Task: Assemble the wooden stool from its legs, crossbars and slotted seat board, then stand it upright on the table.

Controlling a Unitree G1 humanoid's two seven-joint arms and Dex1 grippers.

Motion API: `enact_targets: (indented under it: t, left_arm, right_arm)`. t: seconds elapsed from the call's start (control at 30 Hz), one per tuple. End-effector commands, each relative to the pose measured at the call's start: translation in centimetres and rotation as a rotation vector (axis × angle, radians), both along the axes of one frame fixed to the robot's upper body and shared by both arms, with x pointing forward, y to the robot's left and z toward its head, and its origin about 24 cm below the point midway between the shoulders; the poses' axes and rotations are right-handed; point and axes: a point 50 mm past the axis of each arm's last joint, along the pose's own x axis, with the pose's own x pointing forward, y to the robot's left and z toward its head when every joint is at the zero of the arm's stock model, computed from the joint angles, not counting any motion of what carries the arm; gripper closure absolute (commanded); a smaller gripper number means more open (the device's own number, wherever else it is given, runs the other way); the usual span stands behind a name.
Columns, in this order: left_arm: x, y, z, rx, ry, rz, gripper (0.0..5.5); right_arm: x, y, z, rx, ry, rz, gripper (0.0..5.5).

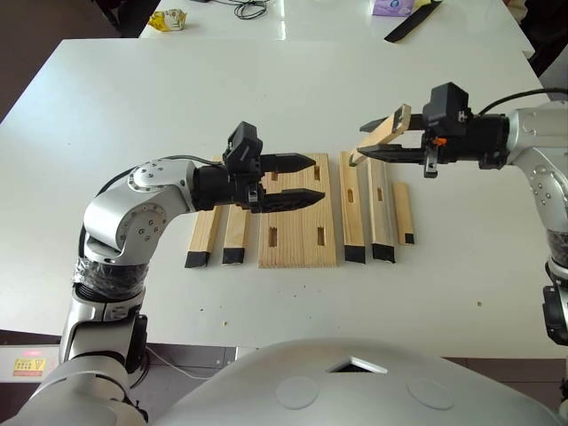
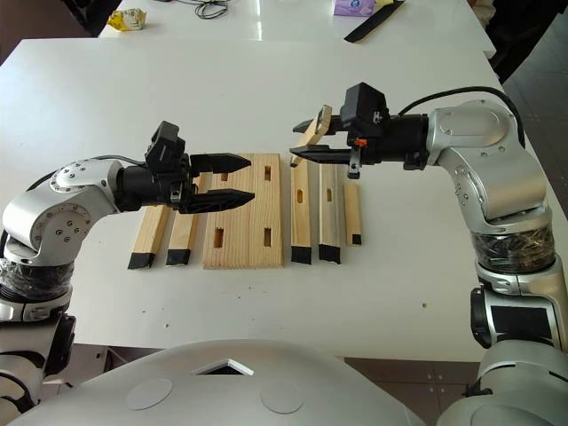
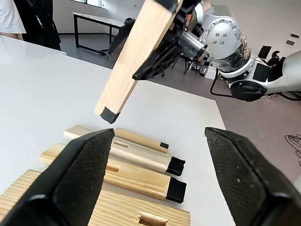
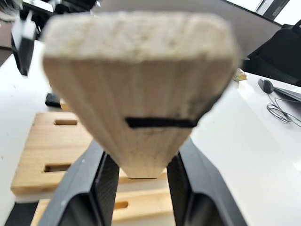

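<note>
We see the pale wooden slotted seat board (image 1: 297,232) lying flat at the frame's centre, with two black-tipped wooden legs (image 1: 235,232) left of it and three wooden pieces (image 1: 382,213) right of it. Upper right, the right gripper (image 1: 362,140) clamps a black-tipped wooden bar (image 1: 393,122) aloft. The left gripper (image 1: 318,179) hovers over the board, spread wide and empty.

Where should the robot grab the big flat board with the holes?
Probably the seat board's near end edge, coming from the robot's side: it lies flat, legs crowd both long sides, and that end is open.
</note>
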Motion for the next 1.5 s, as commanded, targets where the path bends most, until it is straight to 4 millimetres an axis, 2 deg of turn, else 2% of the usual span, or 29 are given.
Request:
enact_targets:
  t: [0.03,0.17,0.23,0.53,1.13,1.5]
  left_arm:
    - [-0.3,0.4,-0.2,0.021,-0.024,0.049,1.92]
    - [-0.7,0.6,-0.7,0.026,-0.022,0.086,1.92]
    - [-0.9,0.7,-0.9,0.027,-0.019,0.097,1.92]
    - [-1.0,0.5,-1.0,0.015,-0.016,0.116,1.92]
    - [-1.2,0.6,-0.9,0.019,-0.004,0.102,1.92]
    - [-1.2,0.6,-0.8,0.028,0.001,0.087,1.92]
  right_arm:
    - [-0.2,-2.7,-2.9,-0.107,0.016,-0.041,4.19]
    - [-0.5,-4.4,-5.3,-0.148,0.039,-0.067,4.19]
    - [-0.3,-4.6,-5.9,-0.136,0.035,-0.077,4.19]
    - [0.1,-4.0,-6.2,-0.088,0.016,-0.066,4.19]
    - [-1.4,-3.9,-8.2,-0.109,0.063,-0.029,4.19]
    - [-2.5,-4.3,-9.7,-0.116,0.174,-0.008,4.19]
